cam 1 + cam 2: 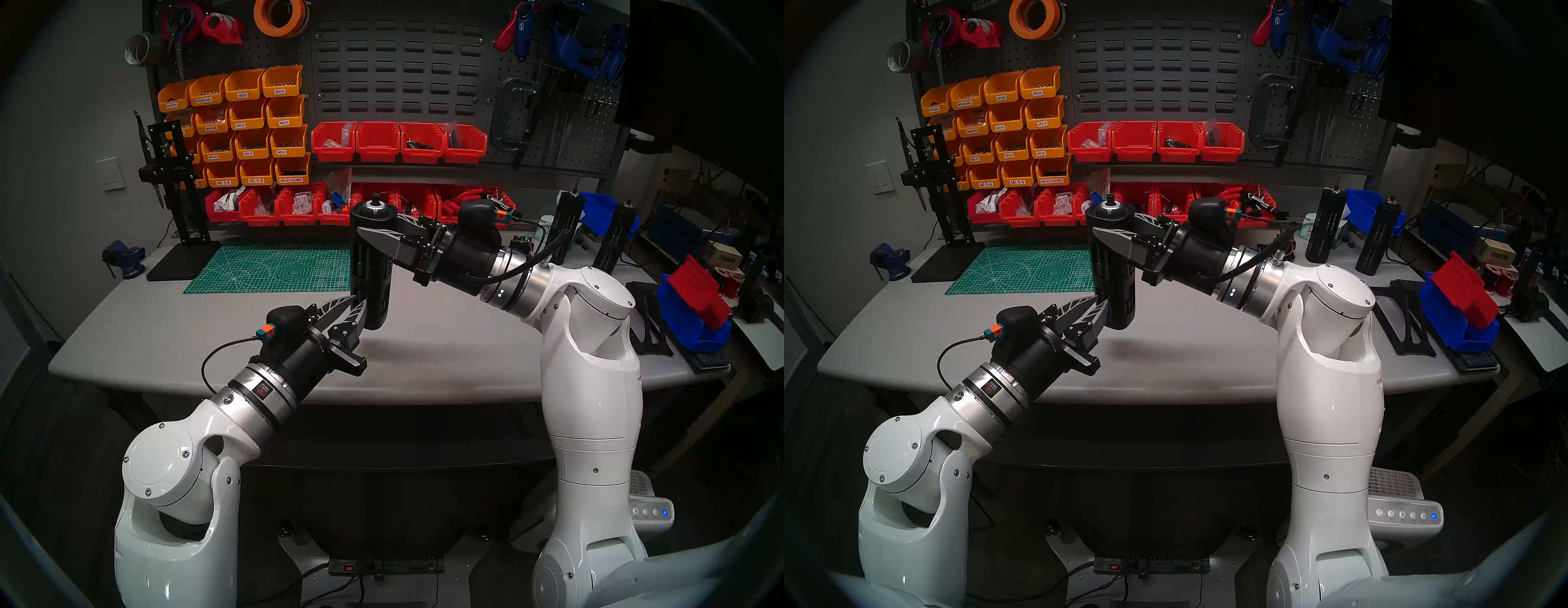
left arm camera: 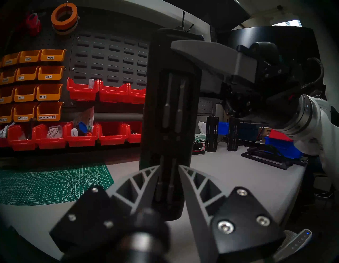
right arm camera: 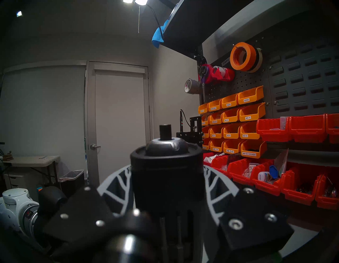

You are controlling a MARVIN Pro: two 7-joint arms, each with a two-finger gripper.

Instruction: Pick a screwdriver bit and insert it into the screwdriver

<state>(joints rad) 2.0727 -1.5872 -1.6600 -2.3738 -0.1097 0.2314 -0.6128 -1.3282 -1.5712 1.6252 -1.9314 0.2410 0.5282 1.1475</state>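
1. The right gripper [image 1: 375,237] was closed around the top part of the screwdriver [image 1: 371,265], one finger on each side, and held it up off the table [image 1: 445,361].
2. The left gripper [image 2: 169,169] had its two fingers a little way apart at the bottom part of the screwdriver. The tips sat on each side of a slot there. I could not tell if they pinched anything.
3. The screwdriver was a tall black tube. It stood straight up and down, with its long side going from top to bottom.
4. Its round top with the silver ring and small nub [image 3: 165,131] pointed up. Its bottom end hung in the air above the table.
5. Thin grey screwdriver bits [image 2: 167,102] stood upright in the slots on its side, two higher up and more lower down between the left fingers.
6. The right arm [image 1: 589,339] reached in from the right side, and its gripper pointed across to the left, nearly flat.
7. The left arm [image 1: 254,390] came up from the lower left, and its gripper pointed forward and to the right, nearly flat.
8. A green cutting mat [image 1: 275,265] lay on the table behind the screwdriver.
9. Orange bins [image 1: 246,127] and red bins [image 1: 399,142] hung on the back wall.
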